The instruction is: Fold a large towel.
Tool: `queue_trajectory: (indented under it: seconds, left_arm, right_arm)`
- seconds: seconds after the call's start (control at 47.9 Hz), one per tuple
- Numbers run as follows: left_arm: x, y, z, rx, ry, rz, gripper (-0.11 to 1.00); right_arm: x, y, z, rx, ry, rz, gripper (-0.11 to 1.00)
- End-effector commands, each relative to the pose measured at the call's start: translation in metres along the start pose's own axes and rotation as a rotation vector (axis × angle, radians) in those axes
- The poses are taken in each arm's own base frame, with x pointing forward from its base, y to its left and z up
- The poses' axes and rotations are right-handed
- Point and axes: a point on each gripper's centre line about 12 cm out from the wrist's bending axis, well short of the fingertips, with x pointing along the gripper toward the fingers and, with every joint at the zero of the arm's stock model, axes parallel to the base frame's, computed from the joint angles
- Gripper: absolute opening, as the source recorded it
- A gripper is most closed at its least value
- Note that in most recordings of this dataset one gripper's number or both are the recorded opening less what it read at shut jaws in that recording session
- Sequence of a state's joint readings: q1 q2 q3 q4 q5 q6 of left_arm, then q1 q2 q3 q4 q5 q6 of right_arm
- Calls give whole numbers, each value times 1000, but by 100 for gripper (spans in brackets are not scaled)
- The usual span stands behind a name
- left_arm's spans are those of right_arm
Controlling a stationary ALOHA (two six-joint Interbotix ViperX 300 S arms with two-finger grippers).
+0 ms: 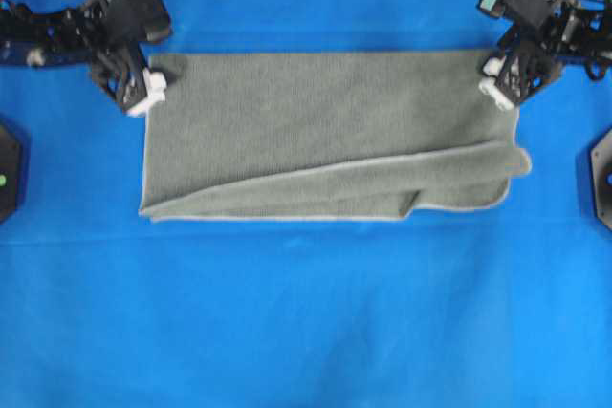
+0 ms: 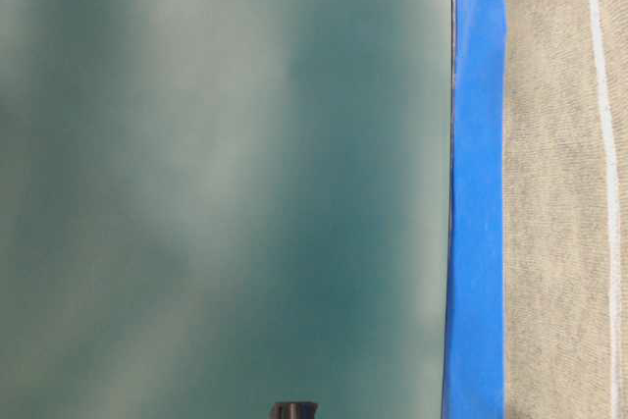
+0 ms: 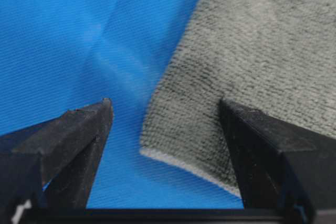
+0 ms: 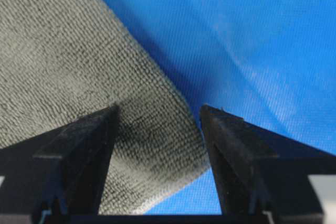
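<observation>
A large grey-green towel (image 1: 325,131) lies flat on a bright blue sheet (image 1: 306,312) covering the tabletop, a little above the middle of the overhead view. It appears already folded once lengthwise into a wide band: its pale stitched hem (image 1: 335,167) runs at a slant across the lower part, and a lower layer pokes out at about 4 o'clock in a rounded tab, so the edges do not line up neatly. At the towel's 10 o'clock corner sits the left pincer (image 1: 143,91), and at its 2 o'clock corner the right pincer (image 1: 499,81); each black arm reaches in from its own side of the view. The left wrist view shows the left pincer's jaws spread wide, with the towel's rounded corner between them and the blue sheet beyond one jaw; nothing is pinched. The right wrist view shows the same for the right pincer, jaws spread with a towel corner between them and no grip yet. The table-level view is mostly a blurred teal surface, with a strip of blue and some towel at 3 o'clock. Judging from this, one fold seems done, and the two far corners must yet be gripped for a further fold.
</observation>
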State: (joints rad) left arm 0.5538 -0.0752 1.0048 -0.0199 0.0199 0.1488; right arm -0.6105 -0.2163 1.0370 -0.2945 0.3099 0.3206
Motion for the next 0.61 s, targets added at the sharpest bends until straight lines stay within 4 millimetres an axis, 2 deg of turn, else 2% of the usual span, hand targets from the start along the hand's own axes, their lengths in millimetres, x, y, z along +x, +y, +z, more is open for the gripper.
queue_trajectory:
  seconds: [0.0, 0.042, 0.084, 0.251, 0.313, 0.48, 0.585]
  left_arm:
    - [-1, 0, 7, 17, -14, 1, 74]
    - [-1, 0, 6, 30, 1, -2, 70]
    - [-1, -1, 3, 44, 21, -6, 61]
    - [1, -1, -1, 27, 57, -12, 15]
    - [0, -1, -2, 12, 66, -13, 4]
    - [-8, -1, 1, 4, 104, -20, 3]
    - [-30, -1, 19, 9, 117, -28, 3]
  right_arm:
    - [-1, 0, 1, -4, -11, 1, 61]
    - [-1, 0, 0, -8, -8, 0, 58]
    - [-1, 0, -1, -11, -7, 1, 52]
    - [-2, -1, -3, -11, -5, 0, 4]
    - [-2, -1, -4, -8, -4, 0, 2]
    - [-16, -2, 0, 6, -32, -6, 2]
    - [-44, -3, 14, 21, -94, -16, 2]
